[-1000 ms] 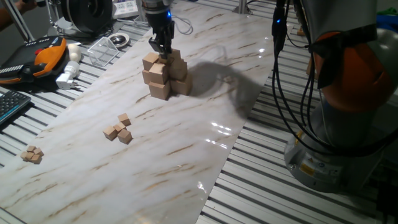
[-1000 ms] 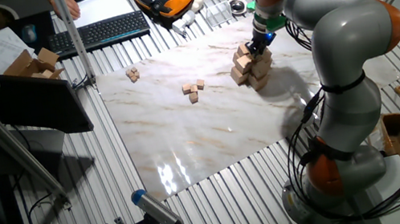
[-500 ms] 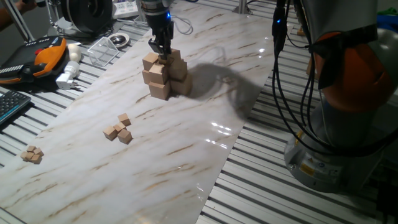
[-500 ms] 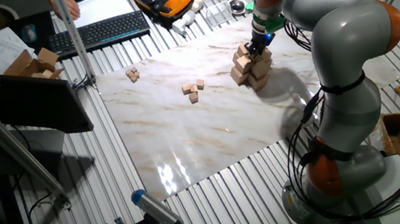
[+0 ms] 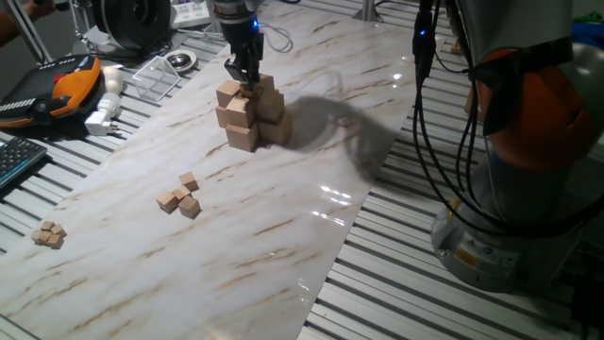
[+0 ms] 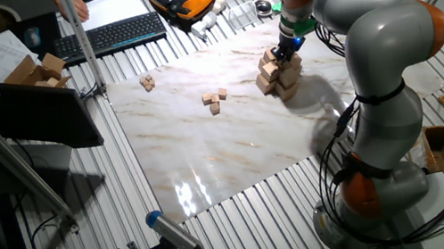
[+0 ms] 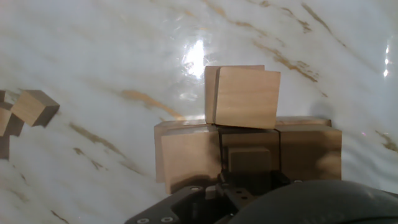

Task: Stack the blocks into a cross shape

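Near the top centre of the frame, tool (image 5: 247,79) pointing down, tips right at the top of the cross shape (image 5: 250,115); open or closed not possible to tell. Lower left of the cluster, a loose group of small blocks (image 5: 180,195) on the marbled counter (image 5: 283,217). Far left edge, another small group (image 5: 48,234). Upper left, orange-black handheld controller (image 5: 52,90).

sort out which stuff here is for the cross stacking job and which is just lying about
For the job:
- stack of big cubes
- gripper down at the stack's top
- loose small blocks mid-table
- second clump of small blocks near the table's edge

Just lying about:
- orange and black handset
- keyboard
- clear plastic box
- white plug
- papers
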